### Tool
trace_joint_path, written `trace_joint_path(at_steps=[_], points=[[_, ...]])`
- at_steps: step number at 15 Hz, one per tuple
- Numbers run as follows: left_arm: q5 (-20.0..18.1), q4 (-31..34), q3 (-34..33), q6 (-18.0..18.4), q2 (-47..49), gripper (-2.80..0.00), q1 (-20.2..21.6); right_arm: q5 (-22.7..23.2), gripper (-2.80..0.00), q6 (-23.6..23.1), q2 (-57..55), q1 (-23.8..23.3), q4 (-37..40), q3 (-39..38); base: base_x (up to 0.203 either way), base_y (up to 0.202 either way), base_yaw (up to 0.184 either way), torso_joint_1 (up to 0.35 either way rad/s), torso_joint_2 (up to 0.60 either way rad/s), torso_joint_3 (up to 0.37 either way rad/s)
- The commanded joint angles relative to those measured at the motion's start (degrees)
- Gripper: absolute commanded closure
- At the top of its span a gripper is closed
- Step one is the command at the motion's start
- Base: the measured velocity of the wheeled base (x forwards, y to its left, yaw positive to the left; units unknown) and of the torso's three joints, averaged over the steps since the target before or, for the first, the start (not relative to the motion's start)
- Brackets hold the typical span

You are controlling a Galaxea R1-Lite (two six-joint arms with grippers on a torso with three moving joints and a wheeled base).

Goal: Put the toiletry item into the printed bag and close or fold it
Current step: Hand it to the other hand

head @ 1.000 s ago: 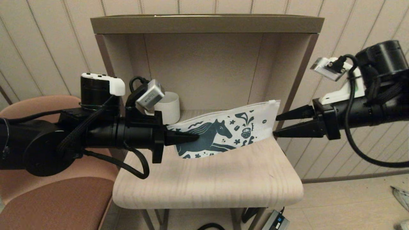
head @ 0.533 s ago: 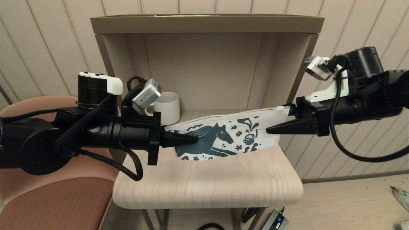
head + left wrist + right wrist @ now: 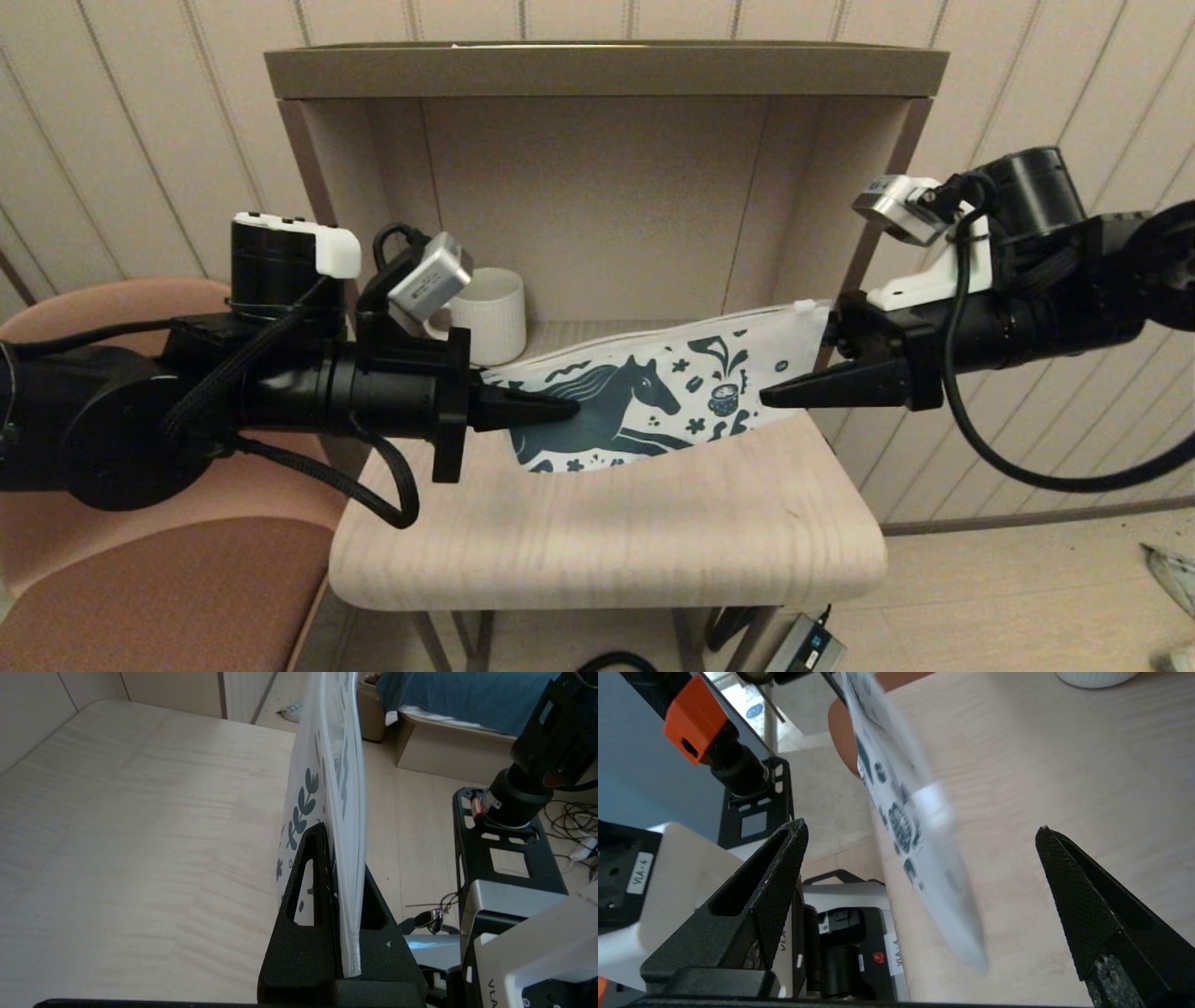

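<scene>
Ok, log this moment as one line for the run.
left gripper: shut on printed bag, lifted | right gripper: open, straddling bag's far end | mug: table

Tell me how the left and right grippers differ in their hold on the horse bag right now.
The left gripper is shut on the printed bag; the right gripper is open, its fingers straddling the bag's other end without touching. Both point inward from opposite ends above the table.

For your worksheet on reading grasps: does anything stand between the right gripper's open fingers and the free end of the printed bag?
Nothing visible does. The right gripper is open, with its fingers on either side of the printed bag, whose free end hangs in the gap. The left gripper is shut on the other end. The mug stands behind, on the table.
</scene>
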State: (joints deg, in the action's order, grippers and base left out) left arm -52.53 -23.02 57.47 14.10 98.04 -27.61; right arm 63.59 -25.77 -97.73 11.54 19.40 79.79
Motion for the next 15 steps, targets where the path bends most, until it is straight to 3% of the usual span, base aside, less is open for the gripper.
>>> trace_joint_path(at_steps=[1,4,9,15], points=[[-0.3,-0.19,-0.07,0.13,0.05,0.0,0.01,-0.81,-2.8,-0.89,0.34,0.35,-0.12,-1.27,0.0,0.0,0.0,0.0,0.0,0.0],[-0.3,-0.18,-0.25,0.4,0.23,0.0,0.01,-6.47,-2.8,-2.75,1.09,1.62,0.44,0.39,0.0,0.0,0.0,0.0,0.0,0.0],[-0.37,-0.45,-0.59,0.65,0.31,0.0,0.01,-9.14,-2.8,-4.41,0.01,3.1,3.47,6.05,0.0,0.0,0.0,0.0,0.0,0.0],[-0.38,-0.54,-0.86,0.99,-0.05,0.0,0.01,-11.46,-2.8,-5.87,-1.22,4.36,4.18,5.91,0.0,0.0,0.0,0.0,0.0,0.0]])
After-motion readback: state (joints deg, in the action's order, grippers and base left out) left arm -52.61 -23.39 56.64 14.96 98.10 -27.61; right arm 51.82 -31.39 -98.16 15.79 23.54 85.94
